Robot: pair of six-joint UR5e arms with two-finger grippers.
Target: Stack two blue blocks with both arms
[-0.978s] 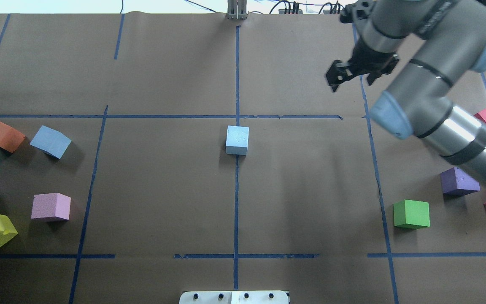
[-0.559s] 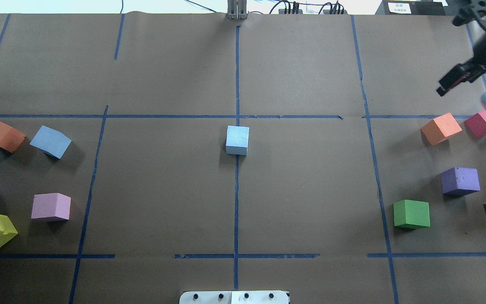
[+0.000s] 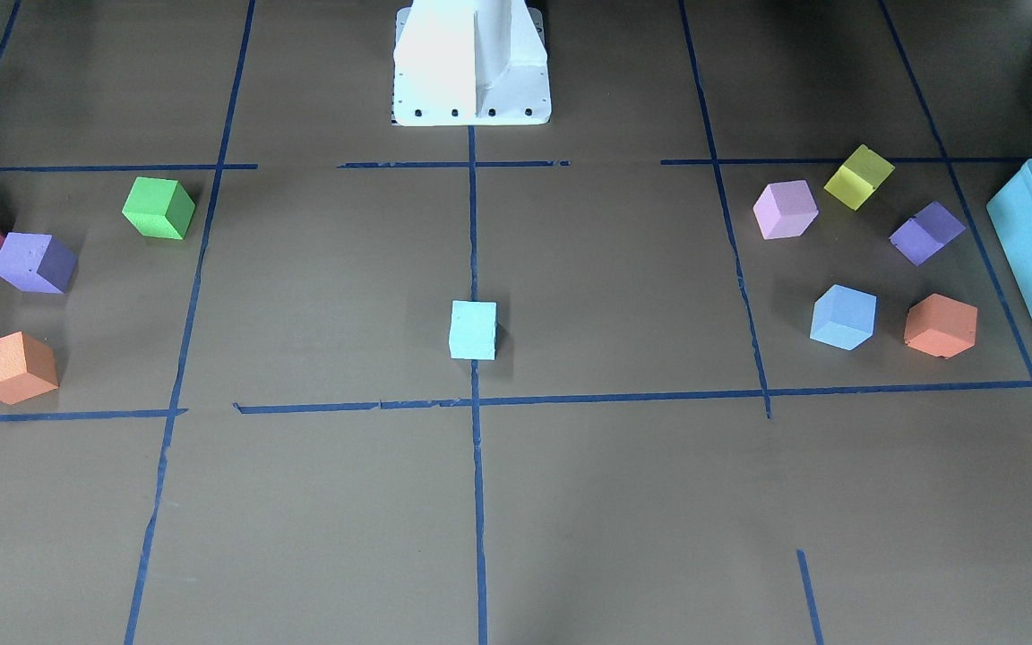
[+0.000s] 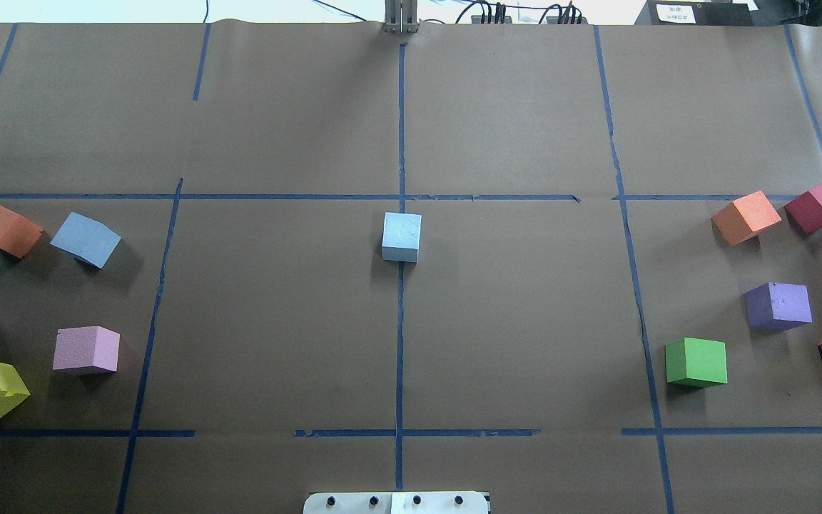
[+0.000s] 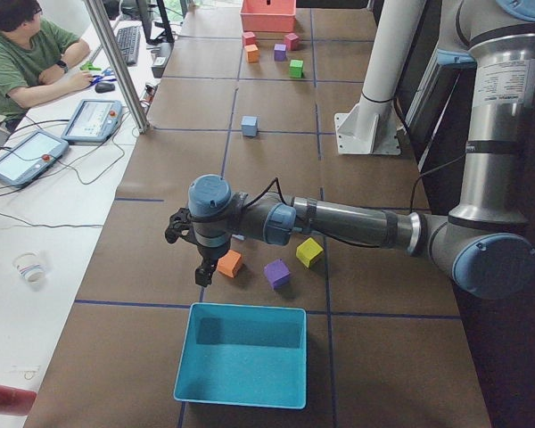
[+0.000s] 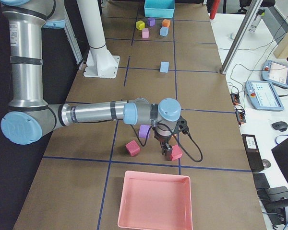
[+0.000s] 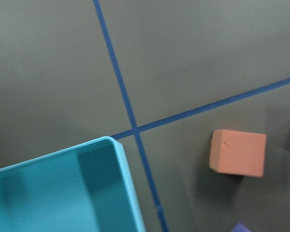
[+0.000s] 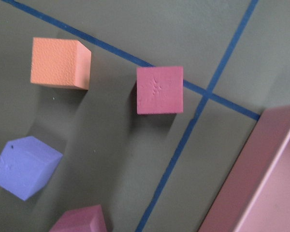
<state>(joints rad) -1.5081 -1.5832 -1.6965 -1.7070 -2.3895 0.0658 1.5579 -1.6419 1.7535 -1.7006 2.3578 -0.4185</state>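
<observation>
At the far left of the counter (image 4: 275, 335), the sky-blue block (image 4: 85, 240) lies just beside an orange cube (image 4: 5, 228), turned askew to the tape lines. In the side view from that end, your left gripper (image 5: 201, 272) hangs pointing down near the orange cube, close to the teal box (image 5: 241, 357). It is spread wide open.

At the centre, the pale block (image 4: 402, 237) sits alone on the middle tape line (image 4: 399, 343), well apart from the sky-blue block. The two are unstacked.

At the right end, your right gripper (image 6: 166, 152) points down at a red cube (image 6: 176, 153) near the pink tray (image 6: 153, 201). Again, it is spread wide open.
</observation>
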